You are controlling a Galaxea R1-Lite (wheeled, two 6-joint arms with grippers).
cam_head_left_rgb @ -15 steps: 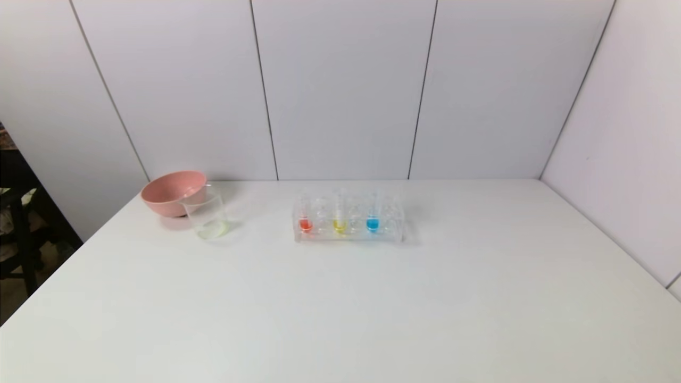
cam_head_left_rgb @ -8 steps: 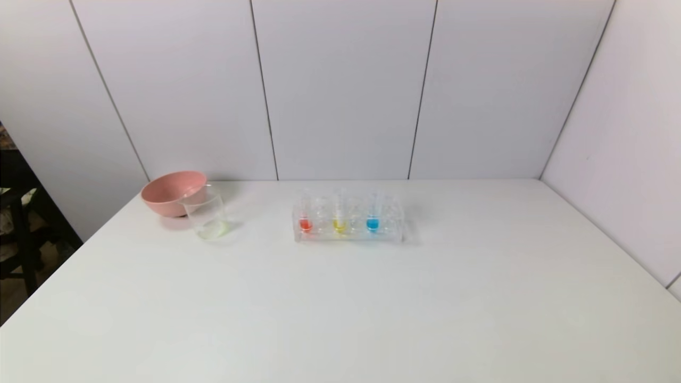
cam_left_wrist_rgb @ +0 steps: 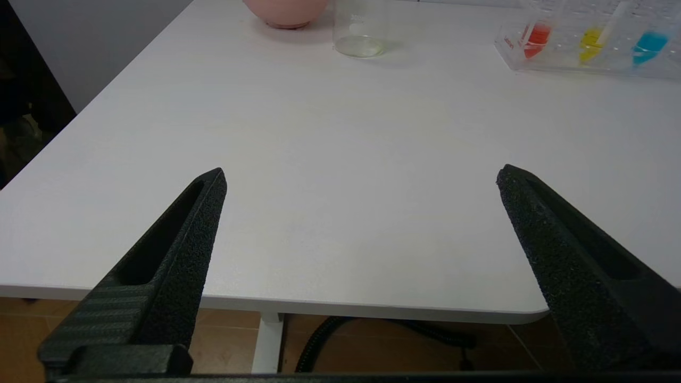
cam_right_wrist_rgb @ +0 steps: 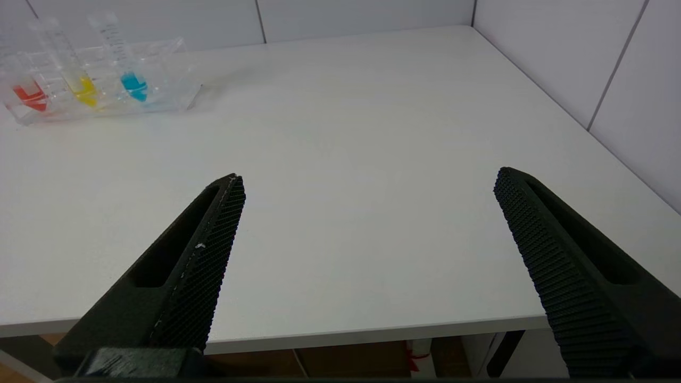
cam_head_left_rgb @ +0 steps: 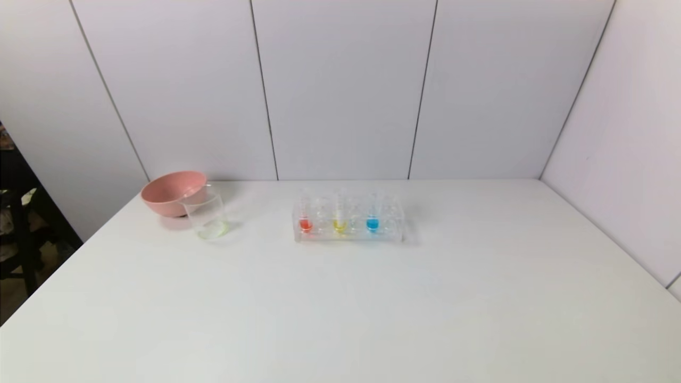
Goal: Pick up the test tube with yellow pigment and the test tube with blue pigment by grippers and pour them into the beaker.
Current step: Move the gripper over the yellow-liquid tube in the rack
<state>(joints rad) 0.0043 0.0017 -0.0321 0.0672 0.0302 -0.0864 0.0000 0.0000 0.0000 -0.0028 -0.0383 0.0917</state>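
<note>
Three tubes: one orange-red tube (cam_head_left_rgb: 305, 219), one test tube with yellow pigment (cam_head_left_rgb: 339, 218), one test tube with blue pigment (cam_head_left_rgb: 372, 217), standing side by side in one clear rack (cam_head_left_rgb: 348, 234) at mid-table, toward the back wall.
Tube axis: upright in the head view, mouths up, liquid at the pointed bottoms; a grasp would close across the slim barrel above the rack's top plate.
Order in rack: orange-red at the 9 o'clock end, yellow in the middle, blue toward 3 o'clock.
Beaker count: one beaker (cam_head_left_rgb: 206, 215), well apart from the rack at its 9 o'clock, just in front of one pink bowl (cam_head_left_rgb: 171, 191); whether they touch, cannot tell.
Left gripper (cam_left_wrist_rgb: 362, 175): fingers wide apart, holding nothing, back at the near table edge; beaker lies ahead of it near 12 o'clock, rack off toward 1–2 o'clock.
Right gripper (cam_right_wrist_rgb: 367, 178): fingers wide apart, empty, also at the near edge; rack lies ahead toward 10–11 o'clock, blue tube on the side nearest it.
Nearer arm (judgement): right for blue, left for yellow, and left is on the beaker's side.
Head view: neither arm shows; white table (cam_head_left_rgb: 479, 298) between grippers and rack.
Progress (judgement): nothing lifted yet; reach to the rack comes first.
</note>
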